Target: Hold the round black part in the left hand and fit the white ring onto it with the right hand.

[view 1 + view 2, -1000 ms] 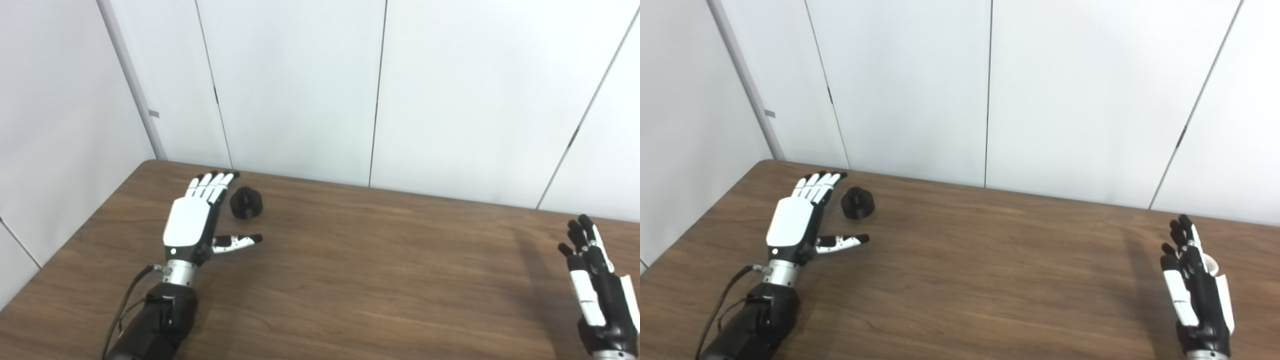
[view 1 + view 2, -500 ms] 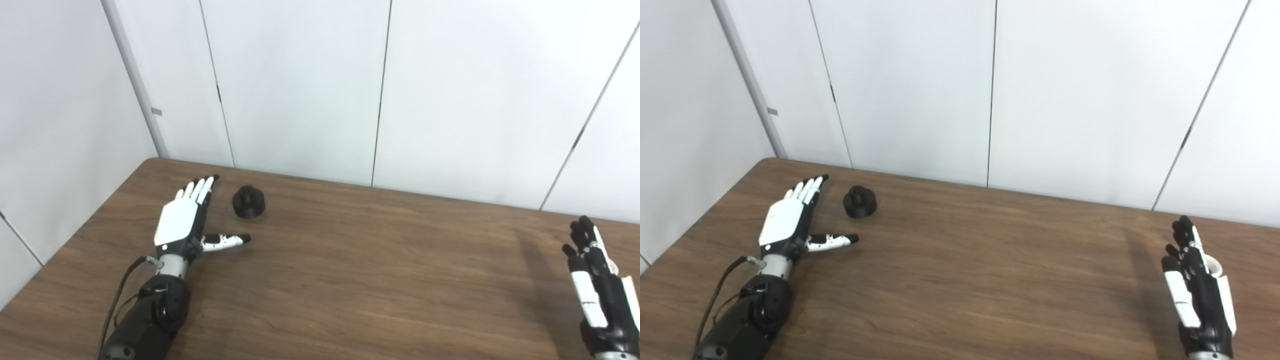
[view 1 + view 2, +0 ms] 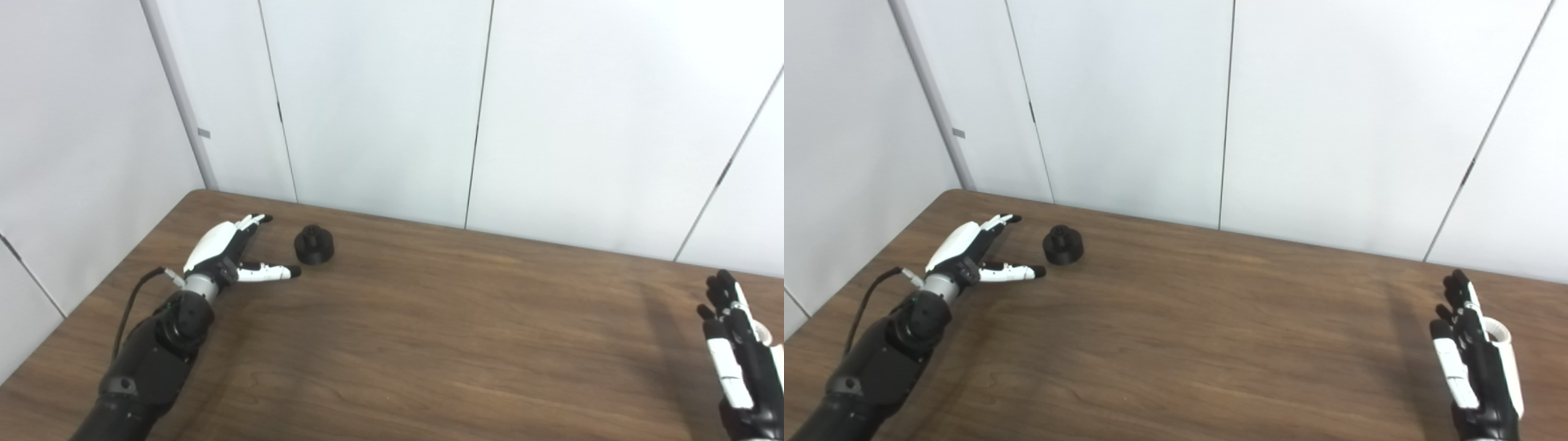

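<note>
The round black part (image 3: 314,244) stands on the brown table (image 3: 429,318) near its far left corner. My left hand (image 3: 228,254) lies low on the table just left of it, open, fingers pointing away and thumb stretched toward the part without touching it. At the right edge my right hand (image 3: 1476,361) is raised edge-on with fingers straight and open. The white ring (image 3: 1496,332) shows partly behind that hand, on the table; most of it is hidden.
White wall panels (image 3: 380,104) rise directly behind the table's far edge and along its left side. The table's left edge runs diagonally close to my left forearm (image 3: 153,361).
My left hand has dropped lower to the table and drawn back to the left of the black part. The camera has shifted slightly. The right hand has barely moved.
</note>
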`<state>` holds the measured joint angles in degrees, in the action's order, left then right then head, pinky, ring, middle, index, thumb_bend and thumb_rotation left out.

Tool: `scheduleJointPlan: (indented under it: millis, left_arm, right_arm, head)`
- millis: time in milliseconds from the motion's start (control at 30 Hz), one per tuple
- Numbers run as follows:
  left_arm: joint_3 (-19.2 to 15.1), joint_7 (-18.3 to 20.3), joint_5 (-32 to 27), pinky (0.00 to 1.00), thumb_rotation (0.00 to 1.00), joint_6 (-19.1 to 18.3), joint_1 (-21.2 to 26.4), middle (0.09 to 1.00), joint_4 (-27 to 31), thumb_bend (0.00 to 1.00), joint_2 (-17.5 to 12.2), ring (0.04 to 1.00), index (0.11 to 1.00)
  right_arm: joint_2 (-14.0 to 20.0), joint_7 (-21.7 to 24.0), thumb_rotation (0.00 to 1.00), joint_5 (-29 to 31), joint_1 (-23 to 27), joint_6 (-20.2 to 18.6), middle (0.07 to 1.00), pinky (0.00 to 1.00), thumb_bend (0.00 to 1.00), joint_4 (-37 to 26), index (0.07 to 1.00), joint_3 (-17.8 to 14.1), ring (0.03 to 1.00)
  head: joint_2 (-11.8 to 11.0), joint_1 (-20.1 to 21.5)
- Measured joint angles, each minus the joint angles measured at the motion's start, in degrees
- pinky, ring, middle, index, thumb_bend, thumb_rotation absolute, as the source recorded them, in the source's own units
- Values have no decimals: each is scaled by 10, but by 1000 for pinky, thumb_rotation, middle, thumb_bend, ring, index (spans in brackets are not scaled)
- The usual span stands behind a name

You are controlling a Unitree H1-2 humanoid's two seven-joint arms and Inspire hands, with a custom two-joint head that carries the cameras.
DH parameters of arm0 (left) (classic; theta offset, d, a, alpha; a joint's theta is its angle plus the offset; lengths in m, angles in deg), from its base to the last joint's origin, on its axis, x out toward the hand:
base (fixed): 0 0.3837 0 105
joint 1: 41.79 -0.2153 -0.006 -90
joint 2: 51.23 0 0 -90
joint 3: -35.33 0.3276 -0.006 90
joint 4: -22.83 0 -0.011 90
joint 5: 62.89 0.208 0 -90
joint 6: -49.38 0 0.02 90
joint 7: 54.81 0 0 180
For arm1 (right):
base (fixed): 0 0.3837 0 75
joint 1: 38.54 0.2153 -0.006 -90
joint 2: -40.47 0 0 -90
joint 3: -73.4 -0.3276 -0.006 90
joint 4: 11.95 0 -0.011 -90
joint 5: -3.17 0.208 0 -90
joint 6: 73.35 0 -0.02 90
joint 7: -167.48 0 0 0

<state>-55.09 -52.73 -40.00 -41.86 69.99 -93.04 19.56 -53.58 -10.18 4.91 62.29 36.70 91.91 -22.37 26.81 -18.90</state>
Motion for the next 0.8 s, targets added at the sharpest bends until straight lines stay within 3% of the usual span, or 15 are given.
scheduleJointPlan:
  millis: [333,467,600,800]
  left_arm:
    - [4,46,-12,970,484,-14,5,984,0,1000,-10,1000,908]
    - [10,46,-7,962,430,-2,13,975,-6,1000,-13,987,893]
    - [16,26,1,985,373,24,14,967,-24,1000,-13,984,877]
    - [22,-18,4,1000,372,64,30,965,-84,1000,-7,1000,861]
  right_arm:
    - [1,1,807,1,-5,-5,967,950,435,-13,970,0,988]
    - [1,1,813,1,-6,-13,965,931,481,-15,971,-1,983]
    - [0,1,823,1,-6,-13,961,930,474,-16,967,0,980]
    - [1,1,809,1,-8,-13,963,921,480,-17,965,-1,979]
  head:
    - [11,2]
    - [11,4]
    - [11,5]
    - [16,7]
